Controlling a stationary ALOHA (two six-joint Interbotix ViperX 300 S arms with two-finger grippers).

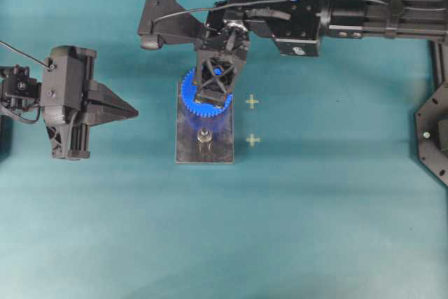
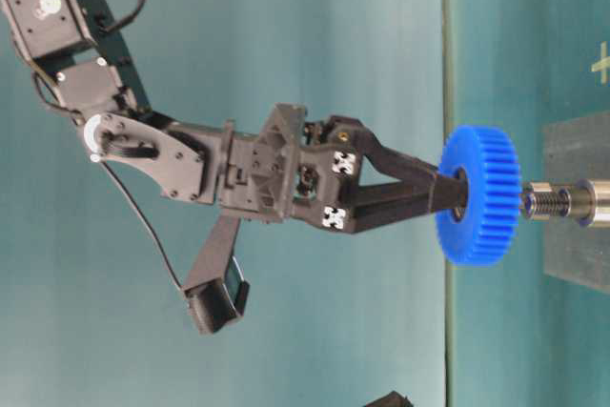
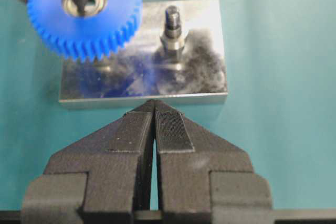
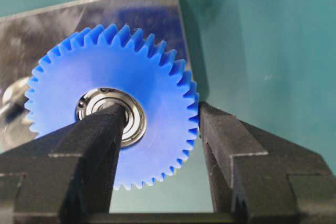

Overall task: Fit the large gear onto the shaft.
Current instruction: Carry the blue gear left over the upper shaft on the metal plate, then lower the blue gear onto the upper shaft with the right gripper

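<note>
Right claw (image 4: 157, 124) grips large gear (image 4: 113, 106) flat, bore vertical above shaft (image 2: 553, 204).

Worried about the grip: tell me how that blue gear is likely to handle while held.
The blue gear keeps its flat shape in the right gripper, so probably stiff. One finger sits in its metal hub, the other on the toothed rim; smooth metal could let it pivot or slip. Plastic, likely light.

Large gear (image 1: 206, 93) over the plate's (image 1: 204, 152) far end; twin peg (image 1: 204, 135) unobstructed.

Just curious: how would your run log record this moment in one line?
right tool: grips large gear, rim and bore | above shaft, unseated | left tool: shut, empty
</note>
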